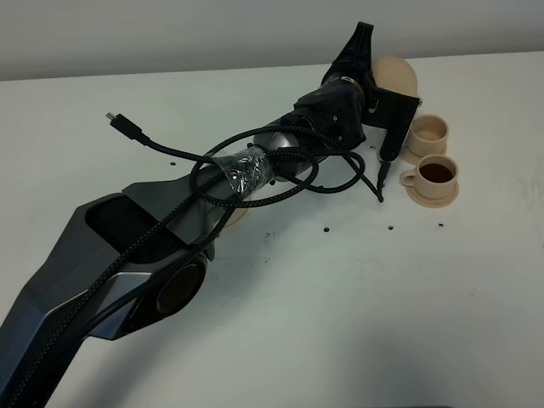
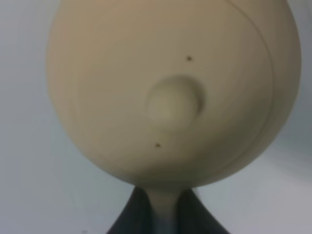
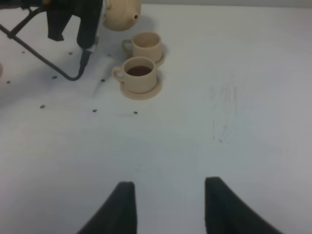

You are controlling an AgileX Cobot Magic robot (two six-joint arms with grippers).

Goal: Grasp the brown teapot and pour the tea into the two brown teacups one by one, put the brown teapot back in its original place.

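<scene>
My left gripper (image 1: 375,82) is shut on the loop handle of the brown teapot (image 1: 398,75) and holds it in the air just behind the far teacup (image 1: 429,129). In the left wrist view the teapot (image 2: 170,87) fills the frame, its handle pinched between the fingers (image 2: 129,219). The near teacup (image 1: 435,173) holds dark tea; the far one looks pale inside. In the right wrist view the teapot (image 3: 119,13) points its spout towards the far cup (image 3: 146,45), with the near cup (image 3: 139,73) in front. The wide saucer (image 1: 240,214) is mostly hidden under the left arm. My right gripper (image 3: 168,204) is open and empty, high over the table.
The left arm (image 1: 170,255) stretches diagonally across the white table (image 1: 357,297). A loose black cable end (image 1: 379,183) hangs from it close to the cups, and another plug (image 1: 119,123) sticks out at the left. Small dark holes dot the tabletop.
</scene>
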